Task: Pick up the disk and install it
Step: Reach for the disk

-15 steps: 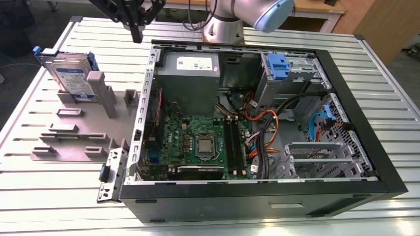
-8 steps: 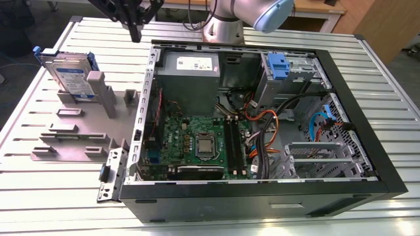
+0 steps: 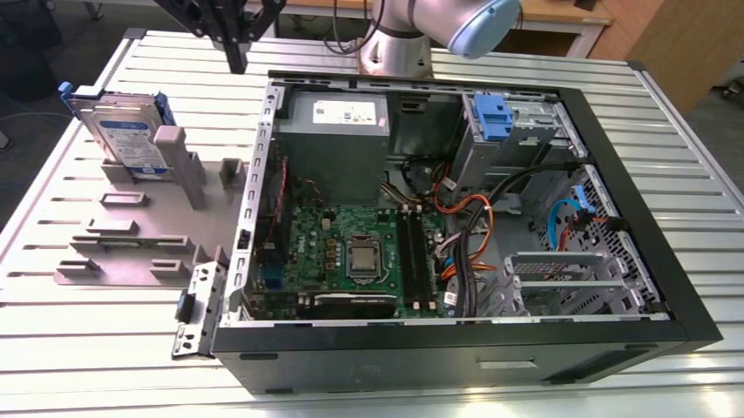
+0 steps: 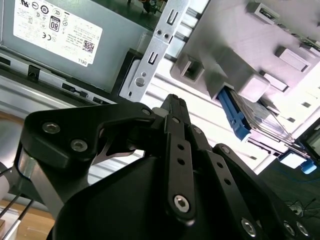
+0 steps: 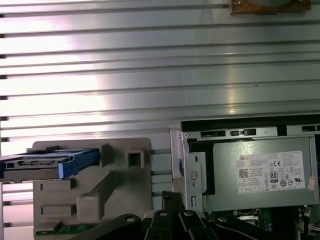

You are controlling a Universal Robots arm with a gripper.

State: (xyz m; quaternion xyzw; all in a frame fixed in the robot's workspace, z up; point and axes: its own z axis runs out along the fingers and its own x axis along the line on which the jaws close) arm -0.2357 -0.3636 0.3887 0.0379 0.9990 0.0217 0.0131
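- Grey plastic holder point(image 3: 174, 174) is propping the disk point(image 3: 122, 131) on edge; I'm judging that this leaves its upper rail free for a grasp from above.
- I'm watching the gripper point(image 3: 236, 57) hovering with its fingers pinched together, carrying nothing. The disk is sitting below it to one side, the computer case point(image 3: 465, 335) to the other.
- The holder is hiding the disk's lower edge, and the exterior view is cutting off the gripper's body.

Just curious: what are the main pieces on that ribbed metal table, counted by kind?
Disk: 1
Open computer case: 1
Grey holder plate: 1
Robot arm: 1
Total: 4
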